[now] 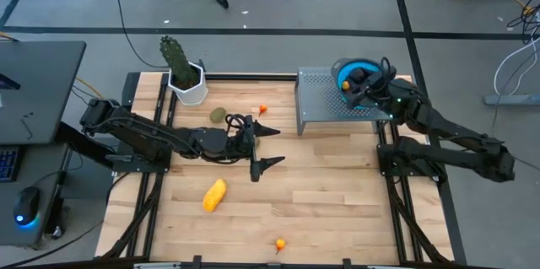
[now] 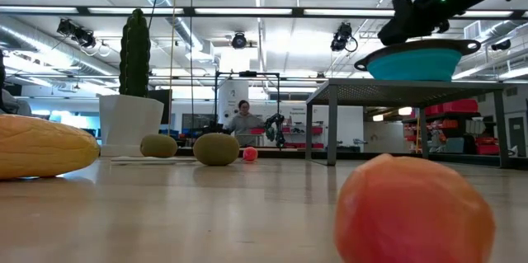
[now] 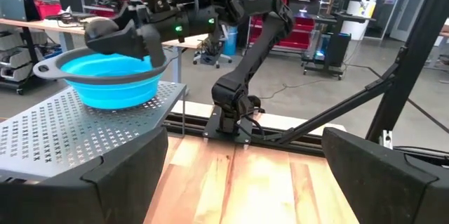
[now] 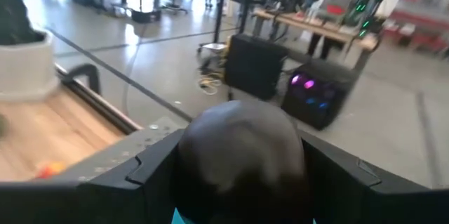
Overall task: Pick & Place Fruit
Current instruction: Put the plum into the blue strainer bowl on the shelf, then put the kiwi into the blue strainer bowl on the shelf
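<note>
My right gripper hovers over the blue bowl on the perforated metal stand and is shut on the dark round fruit. My left gripper is open above the table's middle and holds nothing. The yellow oblong fruit lies on the table, nearer than the left gripper. One olive-green oval lies beside the cactus pot; the low view shows two such ovals. Tiny orange pieces lie at the far middle and by the near edge. My right gripper pinches the dark round fruit between its two fingers, one on each side of the ball. The fruit is lifted clear and hangs just above the blue bowl's rim. How far back it sits between the fingers does not show.
A green cactus in a white pot stands at the table's far left corner. The metal stand takes up the far right corner. A blurred orange piece lies close to the low camera. A person stands in the room far behind the table.
</note>
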